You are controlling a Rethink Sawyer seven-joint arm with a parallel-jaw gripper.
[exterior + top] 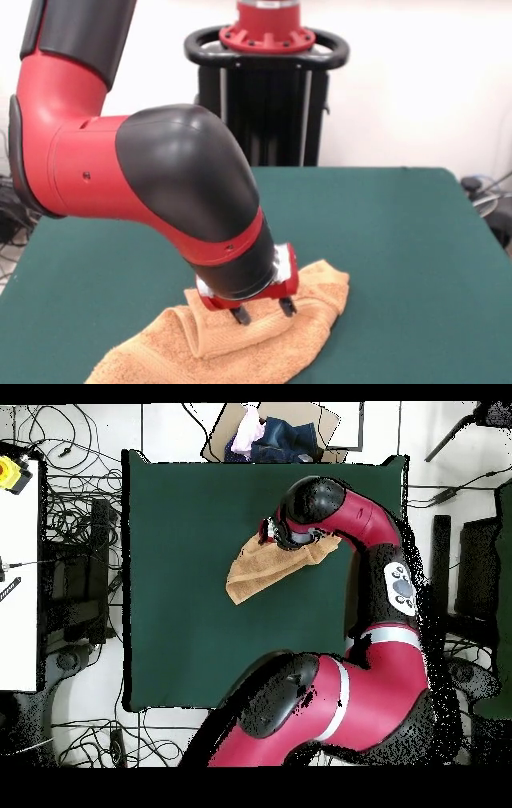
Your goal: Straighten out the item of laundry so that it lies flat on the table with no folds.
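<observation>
The light orange-tan terry towel (264, 336) lies bunched and folded on the dark green table (400, 240), near the front edge in the front view. A thick fold runs across its middle. My gripper (265, 310) points down at the towel's top, its two dark fingers (241, 315) spread apart with the tips at or just above the cloth. In the overhead view the towel (258, 571) shows as a folded wedge, and the arm's wrist covers part of its upper edge and partly hides my gripper.
The robot's black pedestal (268, 88) stands at the table's far side. A cardboard box with clothes (270, 434) sits beyond the table's top edge in the overhead view. Cables lie on the floor around the table.
</observation>
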